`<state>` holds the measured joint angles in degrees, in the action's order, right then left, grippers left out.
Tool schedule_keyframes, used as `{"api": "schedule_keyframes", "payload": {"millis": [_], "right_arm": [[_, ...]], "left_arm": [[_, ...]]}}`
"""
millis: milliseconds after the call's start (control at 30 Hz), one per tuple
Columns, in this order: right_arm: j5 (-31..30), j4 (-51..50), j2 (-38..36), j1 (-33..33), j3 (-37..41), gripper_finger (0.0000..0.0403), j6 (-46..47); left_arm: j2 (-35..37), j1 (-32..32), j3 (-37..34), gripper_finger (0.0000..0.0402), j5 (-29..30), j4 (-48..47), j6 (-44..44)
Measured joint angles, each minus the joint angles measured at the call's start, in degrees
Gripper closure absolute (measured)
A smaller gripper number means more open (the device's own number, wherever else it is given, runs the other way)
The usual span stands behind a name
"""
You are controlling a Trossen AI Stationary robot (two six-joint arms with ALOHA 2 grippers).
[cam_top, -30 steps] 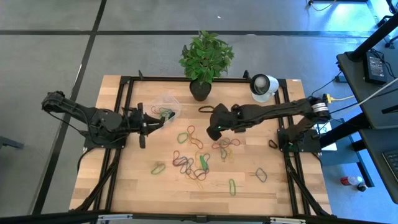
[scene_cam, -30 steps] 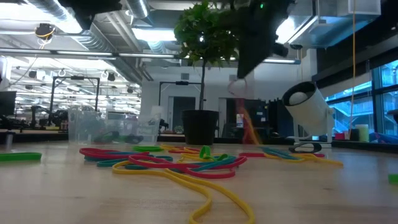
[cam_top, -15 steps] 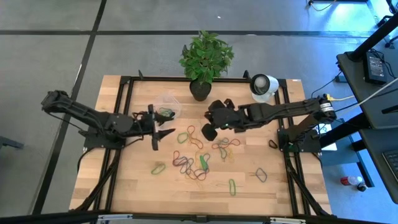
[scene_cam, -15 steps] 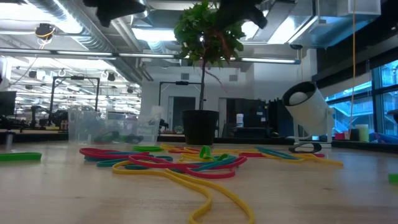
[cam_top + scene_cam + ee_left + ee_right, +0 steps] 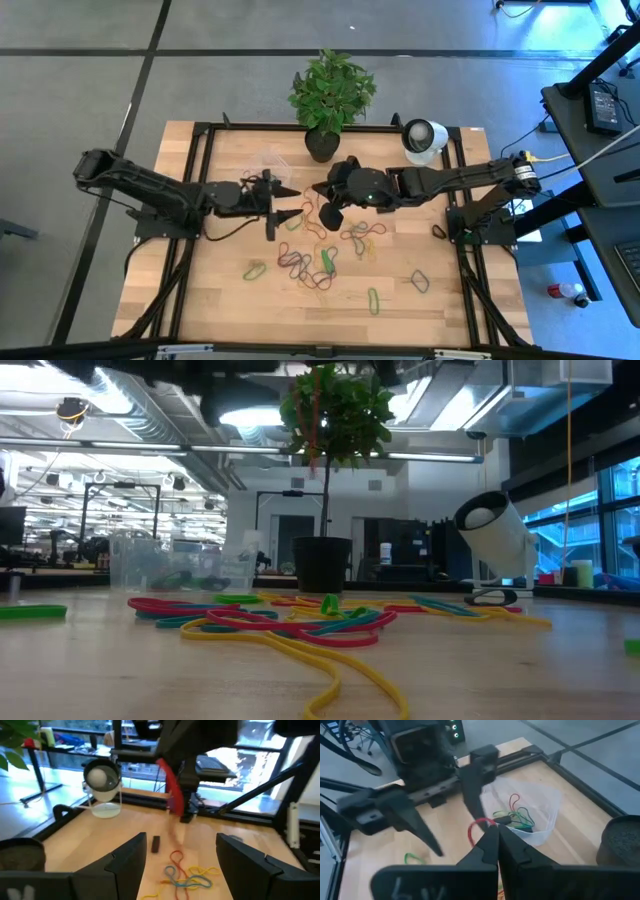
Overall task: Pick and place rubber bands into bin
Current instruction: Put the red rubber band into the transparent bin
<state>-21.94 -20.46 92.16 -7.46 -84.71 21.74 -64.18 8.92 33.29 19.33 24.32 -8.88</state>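
A red rubber band (image 5: 481, 828) hangs clenched in the right fingers (image 5: 496, 840); left fingers (image 5: 131, 855) spread wide.

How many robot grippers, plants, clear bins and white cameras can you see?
Grippers: 2 (left gripper open, right gripper shut on a red band)
Plant: 1
Bin: 1
White camera: 1
Total: 5

One clear bin (image 5: 268, 168), one potted plant (image 5: 329, 95), one white camera-like ball (image 5: 423, 137) and over a dozen rubber bands (image 5: 315, 260) (tangled, uncountable) beside the bin.
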Motion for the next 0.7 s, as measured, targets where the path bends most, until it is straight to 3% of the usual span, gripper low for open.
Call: {"api": "schedule_keyframes", "payload": {"millis": [100, 333, 500, 600, 700], "right_arm": [[0.2, 0.0, 0.0, 0.0, 0.0, 0.0403, 0.0], [0.2, -0.3, 0.0, 0.0, 0.0, 0.0403, -0.6], [0.2, -0.4, 0.0, -0.3, 0.0, 0.0403, 0.5], [0.2, -0.9, 0.0, -1.0, 0.0, 0.0403, 0.6], [0.2, -1.1, 0.0, -1.8, 0.0, 0.0403, 0.6]], "left_arm": [[-3.0, -1.5, 1.8, 0.0171, -0.8, 0.9, 0.6], [-9.6, -3.9, 6.7, 0.0171, -8.8, 1.7, 0.5], [-12.2, -3.9, 9.2, 0.0176, -10.5, 1.6, -0.4], [-12.4, -3.8, 9.7, 0.0201, -10.5, 0.6, -1.4], [-12.4, -3.7, 9.7, 0.0254, -10.5, -1.8, -3.1]]}}
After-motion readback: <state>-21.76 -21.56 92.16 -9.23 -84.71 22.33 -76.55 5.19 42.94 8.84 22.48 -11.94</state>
